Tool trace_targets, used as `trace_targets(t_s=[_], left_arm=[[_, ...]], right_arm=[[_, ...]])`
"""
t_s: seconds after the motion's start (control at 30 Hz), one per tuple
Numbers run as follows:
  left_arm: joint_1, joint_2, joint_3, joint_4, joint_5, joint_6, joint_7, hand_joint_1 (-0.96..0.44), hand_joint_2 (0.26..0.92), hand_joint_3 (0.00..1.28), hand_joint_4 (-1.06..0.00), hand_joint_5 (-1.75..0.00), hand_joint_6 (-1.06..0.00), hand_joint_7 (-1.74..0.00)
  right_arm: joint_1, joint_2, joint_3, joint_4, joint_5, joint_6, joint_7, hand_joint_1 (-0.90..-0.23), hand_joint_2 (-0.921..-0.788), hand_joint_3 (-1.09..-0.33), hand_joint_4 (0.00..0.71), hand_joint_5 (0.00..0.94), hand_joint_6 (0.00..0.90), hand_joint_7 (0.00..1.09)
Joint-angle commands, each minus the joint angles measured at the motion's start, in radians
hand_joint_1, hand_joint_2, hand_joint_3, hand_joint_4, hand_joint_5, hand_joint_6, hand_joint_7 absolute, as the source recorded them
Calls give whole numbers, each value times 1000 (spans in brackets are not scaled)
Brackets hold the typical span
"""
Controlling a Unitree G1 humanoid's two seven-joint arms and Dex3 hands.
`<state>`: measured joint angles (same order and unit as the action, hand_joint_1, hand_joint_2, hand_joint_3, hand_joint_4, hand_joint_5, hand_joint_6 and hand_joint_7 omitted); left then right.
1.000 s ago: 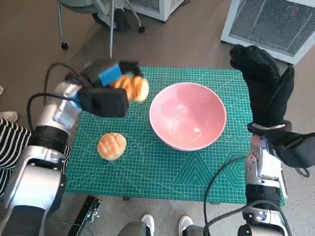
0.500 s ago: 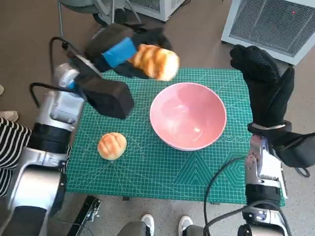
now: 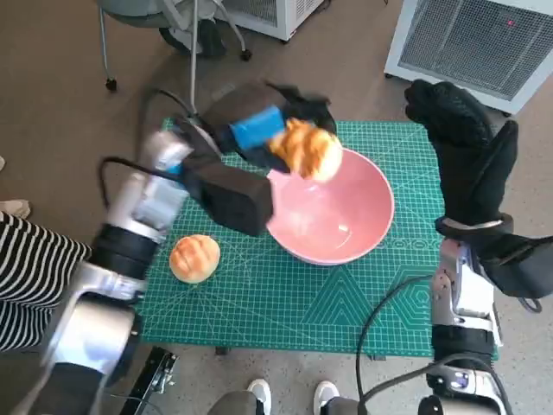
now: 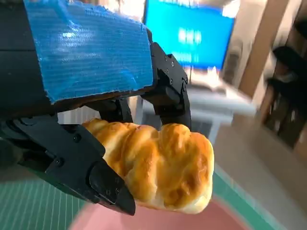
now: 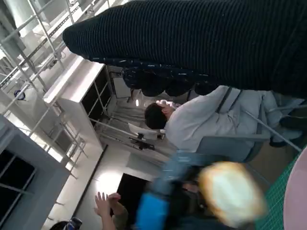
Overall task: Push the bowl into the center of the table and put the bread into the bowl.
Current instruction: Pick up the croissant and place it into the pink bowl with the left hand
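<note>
The pink bowl (image 3: 330,216) sits roughly mid-desk on the green cutting mat (image 3: 259,303), so the pushing step looks done and the bread step is in hand. The left hand (image 3: 259,130) holds a braided bread roll (image 3: 309,149) in the air over the bowl's far-left rim. The next move calls for carrying it a little further over the bowl's hollow, then loosening the fingers (image 4: 168,88) to drop it. A second round bun (image 3: 194,258) lies near the desk's left edge. The right hand (image 3: 462,147) is raised over the desk's right edge, holding nothing, fingers extended.
</note>
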<state>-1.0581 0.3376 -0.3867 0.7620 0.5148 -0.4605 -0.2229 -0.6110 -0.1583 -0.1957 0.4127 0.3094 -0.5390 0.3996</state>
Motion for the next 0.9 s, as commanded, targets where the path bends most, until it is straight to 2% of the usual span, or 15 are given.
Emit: trace_targets(t_s=[0.03, 0.3, 0.57, 0.63, 0.7, 0.73, 0.8, 0.9], left_arm=[[-58, -42, -33, 68, 34, -24, 13, 1, 920, 26, -766, -1117, -642, -1117], [-107, -99, -90, 237, 100, -39, 63, 0, 920, 47, -749, -1150, -616, -1129], [-137, -141, -124, 370, 133, -39, 95, -1, 920, 97, -678, -1192, -566, -1215], [-138, -147, -124, 385, 129, -30, 86, -1, 921, 124, -663, -1224, -523, -1236], [-137, -153, -121, 394, 120, -13, 67, -1, 921, 189, -600, -1265, -435, -1345], [-136, -155, -119, 396, 115, -4, 57, -22, 900, 180, -544, -1126, -402, -1225], [-132, -158, -112, 394, 103, 13, 33, -80, 876, 101, -491, -552, -407, -730], [-122, -151, -100, 372, 86, 27, -2, -134, 861, 35, -427, -183, -405, -383]], right_arm=[[23, -9, -1, 0, -9, 6, -1, -739, -921, -629, 171, 0, 123, 344], [30, -11, -1, -7, -17, 4, -9, -739, -921, -629, 169, 0, 114, 340], [41, -15, -2, -17, -21, 6, -15, -733, -921, -629, 168, 0, 105, 337], [43, -15, -2, -20, -21, 7, -15, -731, -921, -631, 168, 0, 105, 337], [46, -16, -1, -24, -20, 7, -16, -729, -921, -634, 168, 0, 104, 337], [47, -16, -1, -26, -20, 8, -17, -728, -921, -636, 167, 0, 104, 338], [48, -17, 0, -28, -21, 8, -19, -726, -921, -641, 165, 0, 103, 338], [49, -18, 0, -31, -21, 10, -21, -725, -921, -646, 163, 0, 103, 339]])
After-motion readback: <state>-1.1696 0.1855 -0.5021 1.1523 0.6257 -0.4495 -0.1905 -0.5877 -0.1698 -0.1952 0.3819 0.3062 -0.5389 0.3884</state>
